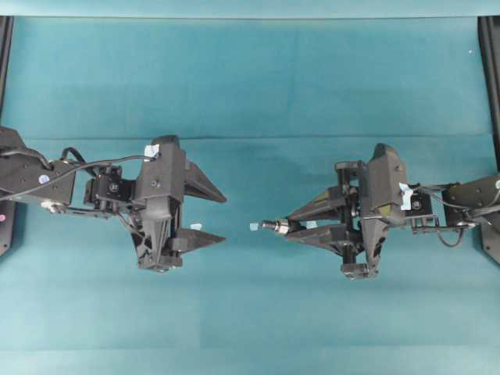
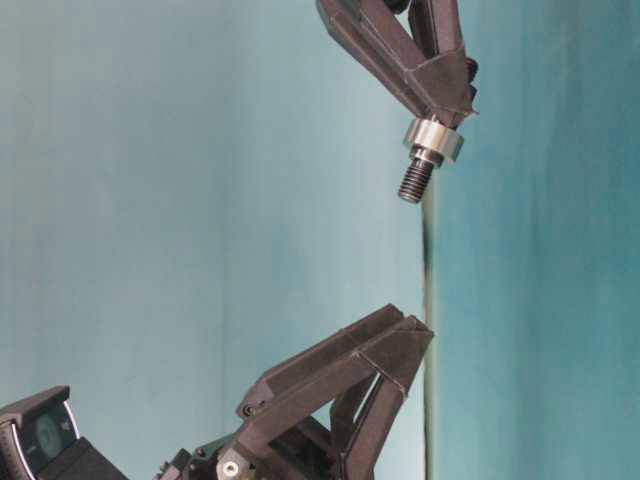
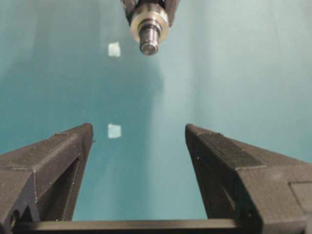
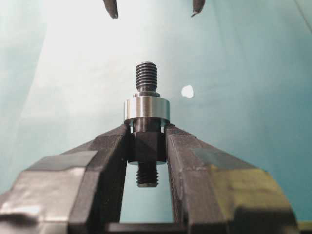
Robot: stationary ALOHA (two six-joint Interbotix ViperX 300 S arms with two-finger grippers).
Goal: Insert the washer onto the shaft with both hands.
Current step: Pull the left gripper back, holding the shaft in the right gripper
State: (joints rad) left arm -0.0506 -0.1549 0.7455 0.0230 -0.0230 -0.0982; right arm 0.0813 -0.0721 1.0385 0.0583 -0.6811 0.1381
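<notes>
- While the silvery washer (image 4: 146, 108) sits ringed around the shaft (image 4: 146, 146), just above the thicker collar, the threaded end pokes out toward the opposite arm.
- The right gripper (image 1: 283, 227) is clamped on the shaft's dark collar, holding it up off the teal table (image 1: 250, 78), right of centre.
- The left gripper (image 1: 217, 219) hangs well apart to the left, jaws spread wide and holding nothing.
- Small pale scraps (image 3: 114, 49) lie on the cloth near the shaft.
</notes>
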